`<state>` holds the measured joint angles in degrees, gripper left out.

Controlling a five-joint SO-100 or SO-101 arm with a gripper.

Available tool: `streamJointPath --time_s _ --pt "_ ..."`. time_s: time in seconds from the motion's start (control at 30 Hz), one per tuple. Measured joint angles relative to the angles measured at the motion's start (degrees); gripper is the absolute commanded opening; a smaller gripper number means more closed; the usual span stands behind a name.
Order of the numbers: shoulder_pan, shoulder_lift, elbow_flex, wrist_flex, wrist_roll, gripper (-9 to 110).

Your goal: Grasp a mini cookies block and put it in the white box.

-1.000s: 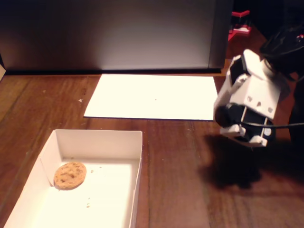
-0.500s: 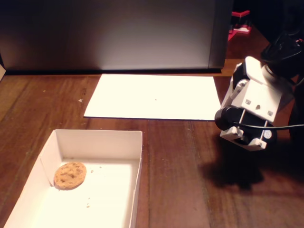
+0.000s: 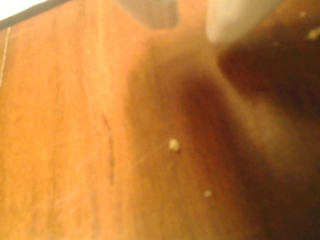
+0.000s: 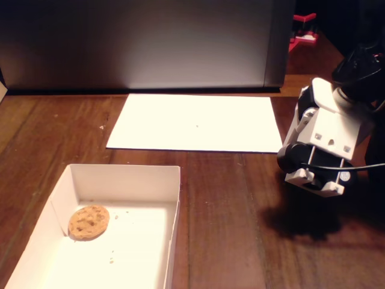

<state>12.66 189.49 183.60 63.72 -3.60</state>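
Cookie [image 4: 88, 221] sits in the box [image 4: 124, 182], near left; arm [image 4: 322, 147] hovers far right over the bench [image 4: 222, 217], fingers' opening can't be told.

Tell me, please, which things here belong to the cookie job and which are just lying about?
Belonging to the job:
- mini cookie, lying inside the box
- white box
- tool, over bare table; whether open or shut cannot be told

Just lying about:
- white paper sheet
- loose crumbs on the wooden table
- red object at the back
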Motion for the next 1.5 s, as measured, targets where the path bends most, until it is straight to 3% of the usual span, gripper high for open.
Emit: streamJointPath --time_s 0.63,1.5 --pt "-0.8 0.0 0.0 3.9 -1.4 0" --pt "-6.4 0.0 0.0 4.1 4.0 0"
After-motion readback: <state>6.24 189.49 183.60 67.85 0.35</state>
